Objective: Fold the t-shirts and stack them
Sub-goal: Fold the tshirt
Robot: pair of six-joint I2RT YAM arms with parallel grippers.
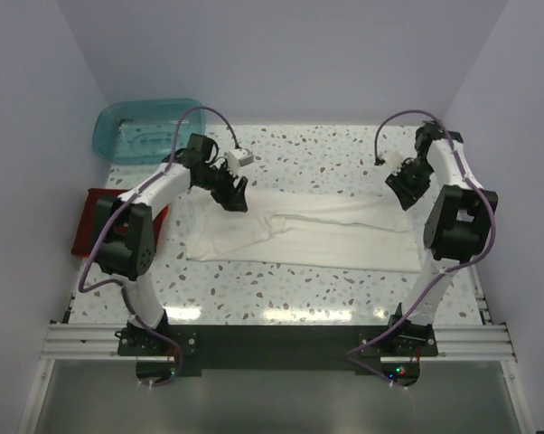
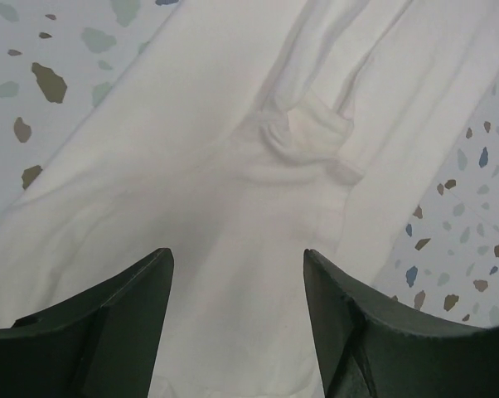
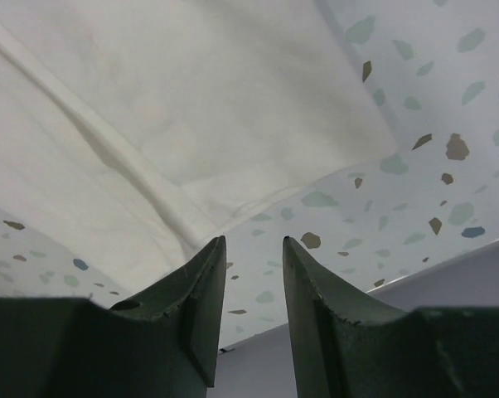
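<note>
The cream-white t-shirt (image 1: 299,231) lies folded lengthwise into a long band across the middle of the table. My left gripper (image 1: 233,194) hovers open over its left end; the left wrist view shows cloth and a bunched fold (image 2: 307,133) between the spread fingers (image 2: 133,315), nothing held. My right gripper (image 1: 406,190) is open above the shirt's far right corner (image 3: 349,157), with bare table between the fingertips (image 3: 208,274). The dark red bin stands at the left edge, partly hidden by the left arm. An orange edge (image 1: 163,215) shows beside it.
A translucent teal tub (image 1: 145,129) stands at the far left corner. The speckled table (image 1: 299,163) is enclosed by pale walls on the left, back and right. The arm bases sit on a black rail (image 1: 272,344) at the near edge.
</note>
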